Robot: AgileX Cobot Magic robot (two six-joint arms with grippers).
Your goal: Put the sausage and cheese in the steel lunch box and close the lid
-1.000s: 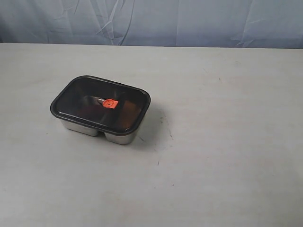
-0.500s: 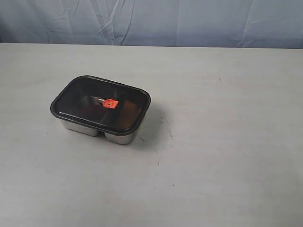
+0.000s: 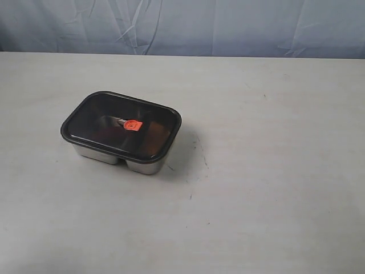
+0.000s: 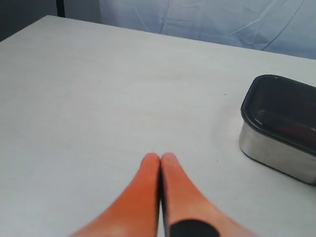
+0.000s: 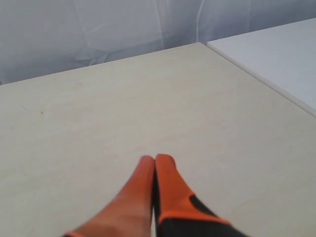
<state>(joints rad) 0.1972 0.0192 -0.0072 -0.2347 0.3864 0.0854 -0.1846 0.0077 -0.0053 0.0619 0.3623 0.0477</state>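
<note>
Lid (image 3: 114, 117) flush atop steel lunch box (image 3: 142, 166)

- lid (image 3: 121, 123): dark, near-black, translucent brownish tint, glossy
- tab (image 3: 133, 124) on lid: orange-red
- box (image 3: 142, 166): shiny silver steel
- counter (image 3: 256, 171): pale off-white, few faint dark specks and scuffs
- cloth (image 3: 228, 25) behind: pale blue-grey, creased
- left claw (image 4: 160, 158): orange fingers, black patch near base
- right claw (image 5: 156, 159): orange fingers, black patch near base
</note>
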